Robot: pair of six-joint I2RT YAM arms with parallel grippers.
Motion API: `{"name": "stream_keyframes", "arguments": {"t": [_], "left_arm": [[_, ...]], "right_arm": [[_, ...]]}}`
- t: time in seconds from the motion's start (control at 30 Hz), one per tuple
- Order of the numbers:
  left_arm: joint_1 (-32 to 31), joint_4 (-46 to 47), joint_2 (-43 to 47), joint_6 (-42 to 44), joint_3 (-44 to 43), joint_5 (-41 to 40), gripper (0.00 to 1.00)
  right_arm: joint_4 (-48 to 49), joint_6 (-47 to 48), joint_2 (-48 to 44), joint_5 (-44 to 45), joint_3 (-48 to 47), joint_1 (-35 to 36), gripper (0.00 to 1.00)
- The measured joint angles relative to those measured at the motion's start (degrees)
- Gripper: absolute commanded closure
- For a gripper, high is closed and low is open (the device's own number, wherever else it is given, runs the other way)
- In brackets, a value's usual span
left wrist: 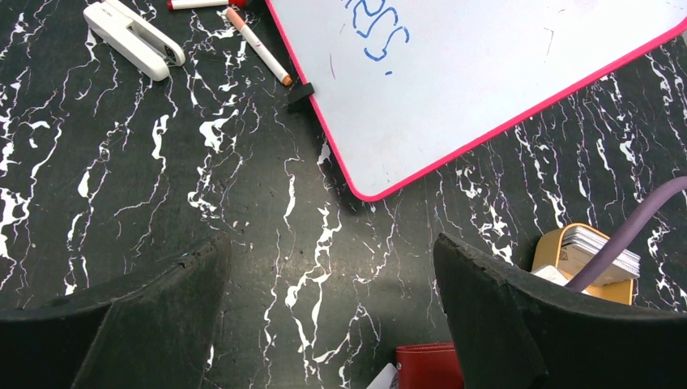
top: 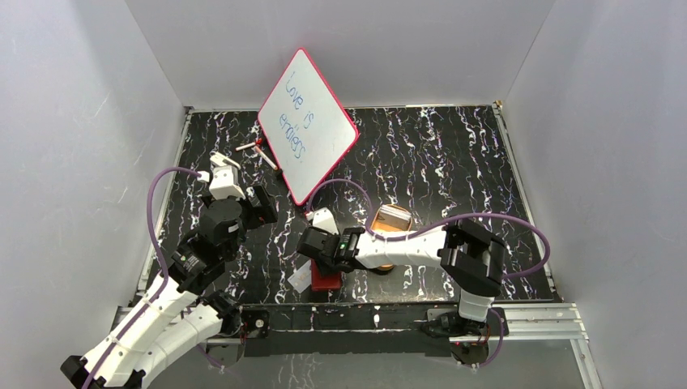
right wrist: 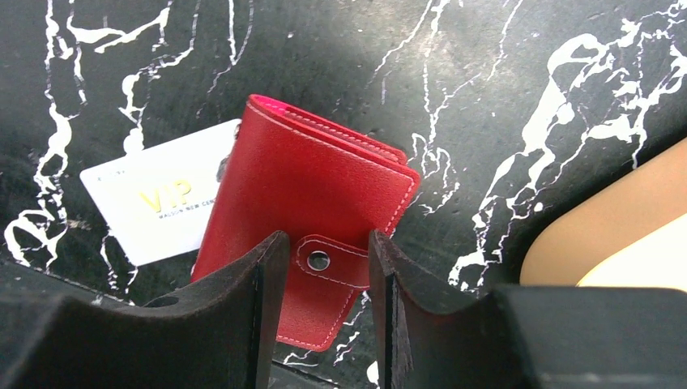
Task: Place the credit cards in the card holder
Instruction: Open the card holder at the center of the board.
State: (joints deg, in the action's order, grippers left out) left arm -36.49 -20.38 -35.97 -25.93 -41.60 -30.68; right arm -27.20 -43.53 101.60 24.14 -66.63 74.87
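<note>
Got right gripper (right wrist: pixel 328 243) half-open astride snap tab (right wrist: pixel 332 263) of wallet (right wrist: pixel 308 182), long axis running ahead and slightly right from jaws, card (right wrist: pixel 158 203) just left; left gripper (left wrist: pixel 332 251) wide open, farther off.

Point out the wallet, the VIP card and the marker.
wallet (right wrist: pixel 300 186), right wrist view, middle of its red cover.
VIP card (right wrist: pixel 158 198), right wrist view, on the gold lettering.
marker (left wrist: pixel 258 46), left wrist view, middle of its barrel.

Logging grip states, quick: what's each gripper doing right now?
Left gripper: open, empty.
Right gripper: astride the snap tab of the card holder; grip cannot be told.
</note>
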Motion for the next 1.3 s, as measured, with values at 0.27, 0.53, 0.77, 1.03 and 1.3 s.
{"name": "stream_keyframes", "arguments": {"t": [0.27,0.53,0.77,1.03,1.3], "left_arm": [[0.0,0.0,0.04,0.0,0.0,-0.02,0.08],[0.0,0.0,0.07,0.0,0.0,0.0,0.08],[-0.02,0.0,0.07,0.0,0.0,0.0,0.08],[0.0,0.0,0.15,0.0,0.0,0.0,0.08],[-0.02,0.0,0.17,0.0,0.0,0.0,0.09]], "right_arm": [[-1.92,-0.61,-0.35,0.98,-1.2,1.75,0.49],[-3.43,-1.53,-0.76,1.66,-2.27,2.54,0.5],[-4.07,-1.79,-0.72,1.64,-2.51,2.89,0.52],[-4.39,-2.4,1.07,1.64,-2.49,2.89,0.57],[-3.85,-2.86,1.64,1.62,-1.9,2.89,0.7]]}}
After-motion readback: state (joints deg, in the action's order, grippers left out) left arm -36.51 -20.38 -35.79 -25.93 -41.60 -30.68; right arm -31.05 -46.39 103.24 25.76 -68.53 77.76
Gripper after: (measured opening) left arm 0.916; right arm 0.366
